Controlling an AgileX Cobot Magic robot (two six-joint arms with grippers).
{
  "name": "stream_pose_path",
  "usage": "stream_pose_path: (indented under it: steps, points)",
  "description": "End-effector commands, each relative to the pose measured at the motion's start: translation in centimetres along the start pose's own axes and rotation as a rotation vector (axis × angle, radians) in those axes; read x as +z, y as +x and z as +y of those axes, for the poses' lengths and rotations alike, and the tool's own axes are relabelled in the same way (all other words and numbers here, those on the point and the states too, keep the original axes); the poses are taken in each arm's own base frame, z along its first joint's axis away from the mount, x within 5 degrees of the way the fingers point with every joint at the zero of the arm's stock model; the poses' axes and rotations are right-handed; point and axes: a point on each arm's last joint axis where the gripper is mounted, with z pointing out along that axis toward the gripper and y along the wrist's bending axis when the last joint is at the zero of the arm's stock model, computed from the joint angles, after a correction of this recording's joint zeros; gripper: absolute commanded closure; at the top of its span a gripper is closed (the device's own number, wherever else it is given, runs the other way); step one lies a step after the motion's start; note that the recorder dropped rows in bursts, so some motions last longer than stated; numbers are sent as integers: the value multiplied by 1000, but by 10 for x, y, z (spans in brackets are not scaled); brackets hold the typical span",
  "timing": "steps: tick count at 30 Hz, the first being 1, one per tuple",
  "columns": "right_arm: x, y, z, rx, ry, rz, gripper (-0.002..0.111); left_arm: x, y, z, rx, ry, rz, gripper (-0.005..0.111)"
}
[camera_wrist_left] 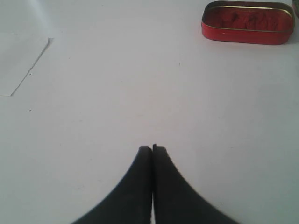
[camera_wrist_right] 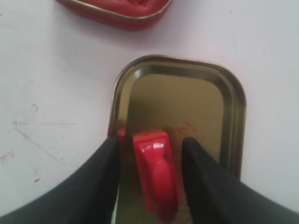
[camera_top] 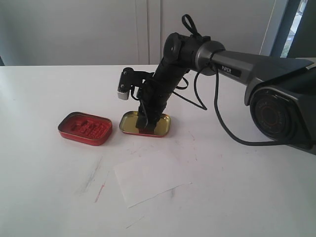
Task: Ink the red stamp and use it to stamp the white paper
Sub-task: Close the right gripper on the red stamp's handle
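Note:
The red stamp [camera_wrist_right: 156, 177] stands upright inside the gold-lined tin lid [camera_wrist_right: 233, 102], its handle pointing up toward the wrist. My right gripper [camera_wrist_right: 150, 141] is lowered into the lid [camera_top: 162, 124] and stands open, one finger on each side of the stamp with a gap on both sides. In the exterior view the right gripper [camera_top: 145, 126] hides the stamp. The white paper [camera_top: 148, 177] lies flat nearer the front, its corner also in the left wrist view [camera_wrist_left: 18, 60]. My left gripper [camera_wrist_left: 152, 148] is shut on nothing above bare table.
The red-filled tin [camera_top: 85, 128] sits just left of the lid, and shows as well in the left wrist view [camera_wrist_left: 247, 22] and the right wrist view [camera_wrist_right: 121, 9]. Red ink smears [camera_top: 100, 191] mark the white table left of the paper.

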Motion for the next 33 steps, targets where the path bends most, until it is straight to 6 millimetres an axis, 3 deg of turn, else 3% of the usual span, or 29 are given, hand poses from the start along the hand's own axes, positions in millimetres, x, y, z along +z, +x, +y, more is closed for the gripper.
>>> stream_pose_path:
  steps: [1,33]
  points:
    - [-4,-3,-1,5,16,-16,67,1,3,0,-4,3,14,107]
    - [-3,1,-5,-54,50,32,67,1,3,0,-4,3,14,107]
